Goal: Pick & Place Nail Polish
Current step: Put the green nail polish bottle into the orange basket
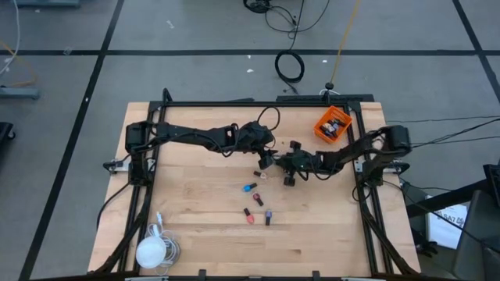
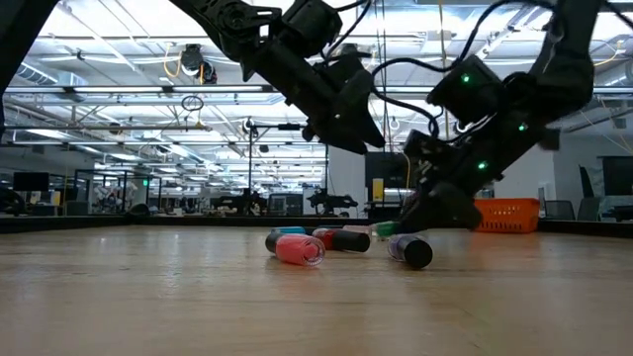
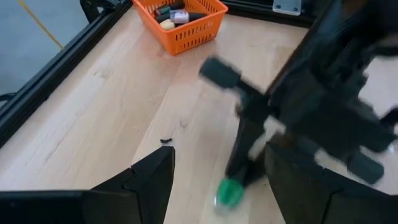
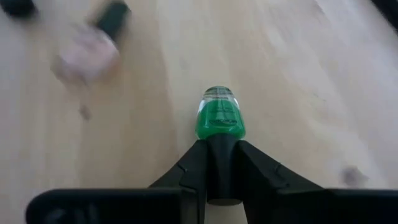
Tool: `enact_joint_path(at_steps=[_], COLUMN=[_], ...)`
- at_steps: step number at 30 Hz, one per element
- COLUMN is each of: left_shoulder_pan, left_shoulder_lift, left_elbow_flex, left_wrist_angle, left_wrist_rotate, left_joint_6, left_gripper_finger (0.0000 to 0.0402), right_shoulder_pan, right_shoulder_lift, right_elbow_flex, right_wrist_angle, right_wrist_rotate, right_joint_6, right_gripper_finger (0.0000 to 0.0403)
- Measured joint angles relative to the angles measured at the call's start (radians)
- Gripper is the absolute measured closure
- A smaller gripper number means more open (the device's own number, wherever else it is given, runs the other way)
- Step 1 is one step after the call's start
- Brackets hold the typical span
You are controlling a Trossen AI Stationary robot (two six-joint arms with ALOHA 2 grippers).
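the right end effector is clamped tight on the dark cap of a green nail polish bottle lying on the wooden table near its middle, while the left end effector hovers just beside it, fingers apart and holding nothing.

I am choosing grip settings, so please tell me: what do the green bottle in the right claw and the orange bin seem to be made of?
The green nail polish bottle looks like clear glossy glass filled with green polish: its far end is see-through and shines. Its dark cap, pinched in the shut right claw, looks like matte plastic. The orange bin seems moulded plastic, judging by its even colour and slotted walls.
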Motion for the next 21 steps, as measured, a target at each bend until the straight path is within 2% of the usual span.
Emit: enact_joint_path(at_steps=[4,9,14,21], left_shoulder_pan=[0.000,0.000,0.000,-0.002], left_shoulder_lift=[0.000,0.000,0.000,0.000], left_elbow_flex=[0.000,0.000,0.000,0.000], left_wrist_angle=[0.001,0.017,0.030,0.106], left_wrist_rotate=[0.000,0.028,0.136,0.188], left_joint_6=[-0.040,-0.141,-0.217,-0.316], left_gripper_finger=[0.0158,0.0158,0.0158,0.0158], right_shoulder_pan=[0.045,0.114,0.190,0.265], right_shoulder_lift=[-0.134,-0.272,-0.359,-0.376], right_elbow_flex=[-0.001,-0.001,0.000,0.000], right_wrist_angle=[-0.176,-0.315,-0.298,-0.169], right_wrist_rotate=[0.077,0.255,0.414,0.491], right_joint_6=[0.001,-0.015,-0.076,-0.183], right_gripper_finger=[0.0350,0.0350,0.0350,0.0350])
